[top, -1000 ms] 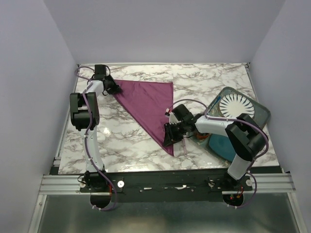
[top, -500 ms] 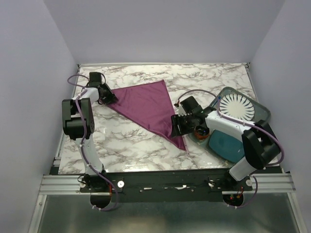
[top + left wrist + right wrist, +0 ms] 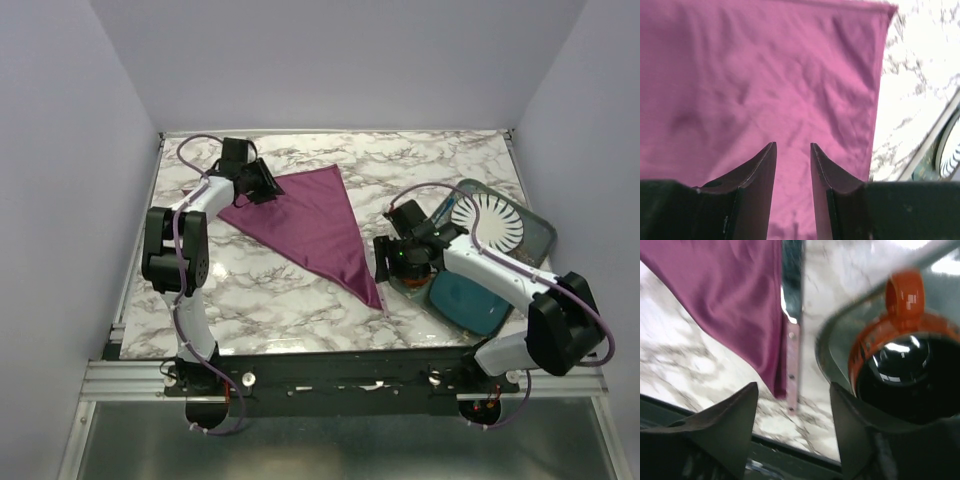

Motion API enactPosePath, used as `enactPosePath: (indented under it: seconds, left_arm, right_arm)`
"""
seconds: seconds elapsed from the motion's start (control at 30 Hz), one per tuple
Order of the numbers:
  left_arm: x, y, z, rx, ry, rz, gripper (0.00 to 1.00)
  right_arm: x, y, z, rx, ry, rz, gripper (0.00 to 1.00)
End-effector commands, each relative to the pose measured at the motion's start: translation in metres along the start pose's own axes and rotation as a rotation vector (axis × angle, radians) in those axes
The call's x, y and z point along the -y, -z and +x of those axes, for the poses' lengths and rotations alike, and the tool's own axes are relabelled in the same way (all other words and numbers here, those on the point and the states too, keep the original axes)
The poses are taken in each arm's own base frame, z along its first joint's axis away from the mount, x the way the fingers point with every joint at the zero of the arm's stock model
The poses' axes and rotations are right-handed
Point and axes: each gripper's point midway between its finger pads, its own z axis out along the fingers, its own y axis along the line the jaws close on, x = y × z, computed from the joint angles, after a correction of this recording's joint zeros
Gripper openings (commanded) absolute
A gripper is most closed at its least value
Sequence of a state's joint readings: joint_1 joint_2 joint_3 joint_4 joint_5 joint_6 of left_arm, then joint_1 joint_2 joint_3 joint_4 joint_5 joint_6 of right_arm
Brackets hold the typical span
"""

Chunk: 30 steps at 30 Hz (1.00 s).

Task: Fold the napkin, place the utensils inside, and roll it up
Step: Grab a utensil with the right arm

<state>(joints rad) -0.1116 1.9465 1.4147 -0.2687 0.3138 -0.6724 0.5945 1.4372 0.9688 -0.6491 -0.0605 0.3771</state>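
The plum-purple napkin [image 3: 305, 225] lies folded into a triangle on the marble table, its long tip pointing toward the near edge. My left gripper [image 3: 262, 183] hovers over the middle of its far side. In the left wrist view that gripper [image 3: 792, 145] stands open above the cloth [image 3: 765, 75], with nothing between the fingers. My right gripper [image 3: 383, 260] is beside the napkin's lower tip, open wide and empty [image 3: 792, 385]. Just past its fingers a slim knife [image 3: 791, 335] lies along the napkin's edge [image 3: 735, 295], pale handle toward me.
A dark green tray [image 3: 540, 235] at the right holds a white ribbed plate [image 3: 487, 222] and a teal mat [image 3: 465, 298]. The orange-rimmed dark cup [image 3: 905, 355] sits at the tray's corner, close to my right finger. Walls enclose the table on three sides.
Both grippers have opened and let go of the napkin. The left one swung right along the far edge. The right one drew back toward the tray, leaving the lower tip flat.
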Motion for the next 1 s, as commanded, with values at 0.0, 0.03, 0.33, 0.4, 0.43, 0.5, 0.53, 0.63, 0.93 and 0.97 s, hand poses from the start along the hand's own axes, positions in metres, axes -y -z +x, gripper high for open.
enactPosePath:
  seconds: [0.0,0.03,0.33,0.4,0.43,0.5,0.53,0.63,0.93,0.97]
  left_arm:
    - [0.037,0.015,0.019,-0.01,-0.031,0.093,0.41]
    - [0.042,0.018,0.021,-0.007,-0.041,0.103,0.41]
    - [0.038,0.02,0.066,-0.062,-0.045,0.117,0.41]
    - [0.032,0.02,0.075,-0.077,-0.031,0.112,0.41]
    - [0.034,0.022,0.074,-0.067,-0.033,0.124,0.41]
    - [0.035,0.024,0.075,-0.069,-0.029,0.131,0.41]
    - [0.037,0.027,0.074,-0.065,-0.032,0.137,0.41]
    - [0.038,0.031,0.074,-0.064,-0.041,0.137,0.41]
    - [0.045,0.041,0.069,-0.044,-0.05,0.152,0.41]
    - [0.045,0.042,0.069,-0.041,-0.048,0.152,0.42]
  right_arm:
    - [0.003,0.006,0.045,-0.051,-0.04,-0.042,0.6]
    - [0.001,0.008,0.046,-0.043,-0.032,-0.053,0.56]
    - [-0.002,-0.002,0.044,-0.061,0.035,-0.027,0.37]
    - [-0.001,-0.01,0.048,-0.082,0.037,-0.021,0.35]
    - [-0.001,-0.014,0.046,-0.079,0.038,-0.018,0.35]
    - [-0.002,-0.02,0.044,-0.09,0.044,-0.007,0.35]
    - [-0.003,-0.021,0.041,-0.083,0.046,-0.005,0.35]
    - [-0.001,-0.028,0.038,-0.086,0.05,0.009,0.38]
    - [-0.005,-0.041,0.038,-0.095,0.069,0.01,0.41]
    - [-0.002,-0.044,0.039,-0.098,0.066,0.029,0.41]
